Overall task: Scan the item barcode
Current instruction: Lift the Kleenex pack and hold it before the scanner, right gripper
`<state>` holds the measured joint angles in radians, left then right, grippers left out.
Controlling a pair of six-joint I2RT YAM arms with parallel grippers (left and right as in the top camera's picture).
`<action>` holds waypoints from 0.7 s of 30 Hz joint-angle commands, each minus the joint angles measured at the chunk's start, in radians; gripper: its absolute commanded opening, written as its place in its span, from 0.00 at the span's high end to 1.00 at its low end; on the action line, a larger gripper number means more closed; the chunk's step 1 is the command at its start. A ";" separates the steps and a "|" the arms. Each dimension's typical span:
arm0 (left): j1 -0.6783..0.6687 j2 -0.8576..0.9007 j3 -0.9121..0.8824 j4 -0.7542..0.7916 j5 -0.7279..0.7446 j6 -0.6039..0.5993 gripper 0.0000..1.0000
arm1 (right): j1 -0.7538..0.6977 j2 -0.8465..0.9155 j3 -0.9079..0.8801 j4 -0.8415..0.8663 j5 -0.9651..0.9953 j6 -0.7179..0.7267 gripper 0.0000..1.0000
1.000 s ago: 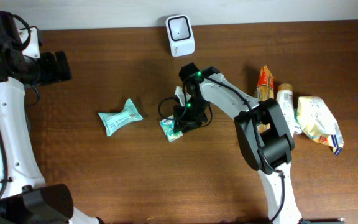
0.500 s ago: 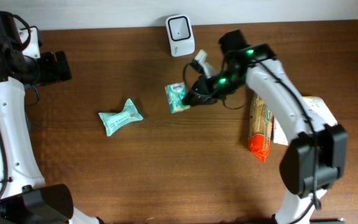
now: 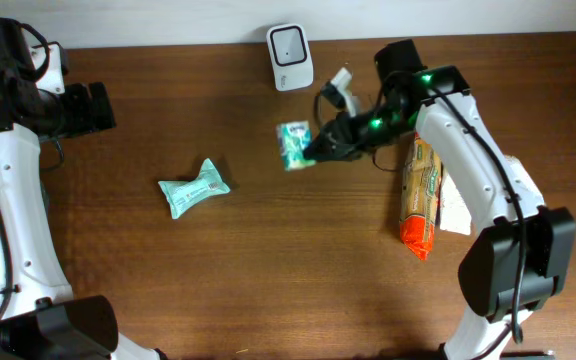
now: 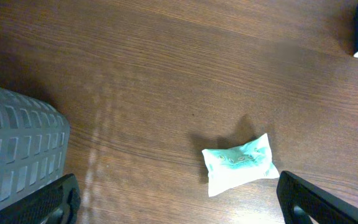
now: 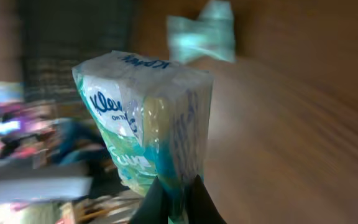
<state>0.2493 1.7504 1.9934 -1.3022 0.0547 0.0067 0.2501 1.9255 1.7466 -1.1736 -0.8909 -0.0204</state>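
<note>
Currently R gripper (image 3: 311, 152) is clamping Kleenex pk (image 3: 293, 146) near scanner (image 3: 290, 44), L gripper (image 3: 103, 108) is hanging spread wide, empty, 2nd pk (image 3: 194, 187) lying on surface (image 3: 268, 280).

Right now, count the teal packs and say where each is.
2. One teal pack is pinched in the right fingers below the scanner; the other lies on the table left of it.

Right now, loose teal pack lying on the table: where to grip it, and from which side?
Probably across its narrower middle, coming straight down from above. The loose teal pack lies flat on the table, skewed diagonally, its ends flaring wider than the middle, with bare wood all round it. Close square to its long axis.
</note>
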 commanded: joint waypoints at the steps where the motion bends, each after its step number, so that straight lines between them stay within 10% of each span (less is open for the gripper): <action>1: 0.005 -0.005 0.005 -0.002 0.001 0.008 0.01 | 0.059 -0.017 0.042 -0.025 0.447 0.153 0.96; 9: 0.005 -0.005 0.005 -0.002 0.001 0.008 0.01 | 0.113 0.147 0.606 -0.173 0.999 0.149 0.96; 16: 0.004 -0.004 0.005 -0.002 0.001 0.008 0.01 | 0.248 0.353 0.612 0.426 1.555 -0.240 0.96; 21: 0.005 -0.004 0.005 -0.001 0.001 0.008 0.01 | 0.246 0.548 0.612 0.702 1.562 -0.506 0.96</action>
<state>0.2493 1.7504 1.9934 -1.3010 0.0547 0.0067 0.4999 2.3962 2.3524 -0.5419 0.6193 -0.3553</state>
